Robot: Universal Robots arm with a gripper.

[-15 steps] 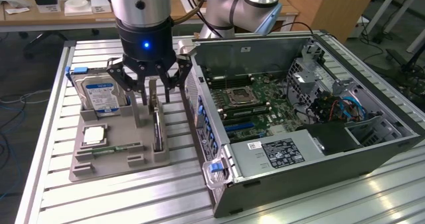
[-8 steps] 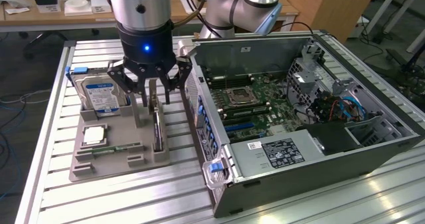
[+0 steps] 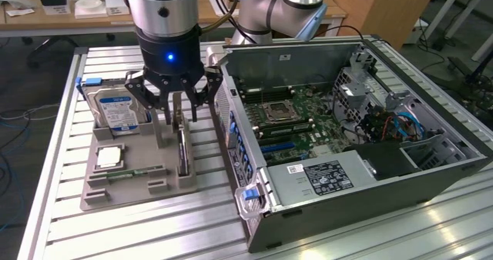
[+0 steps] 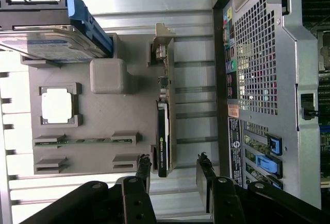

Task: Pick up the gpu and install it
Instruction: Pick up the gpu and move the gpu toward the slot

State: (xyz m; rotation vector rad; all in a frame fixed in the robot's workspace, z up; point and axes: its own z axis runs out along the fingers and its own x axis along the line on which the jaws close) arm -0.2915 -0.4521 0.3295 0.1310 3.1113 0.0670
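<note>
The gpu [image 3: 183, 150] is a thin dark card standing on its long edge in a slot of the grey holder tray [image 3: 138, 190], to the exterior view's left of the open computer case [image 3: 331, 133]. In the wrist view the gpu [image 4: 163, 131] shows edge-on, its silvery bracket [image 4: 164, 44] at the far end. My gripper [image 3: 174, 111] hangs just above the card's middle, open, with nothing between its fingers. In the wrist view my gripper [image 4: 174, 175] has its two black fingertips [image 4: 143, 170] straddling the line of the card.
The tray [image 4: 139, 126] also carries a blue-labelled hard drive [image 3: 115, 107], a square processor [image 3: 110, 156] and a green memory stick [image 3: 133, 172]. The case's motherboard [image 3: 289, 118] lies exposed, with a power supply [image 3: 327, 176] at the front. The case's rear panel [image 4: 258, 80] stands close beside the tray.
</note>
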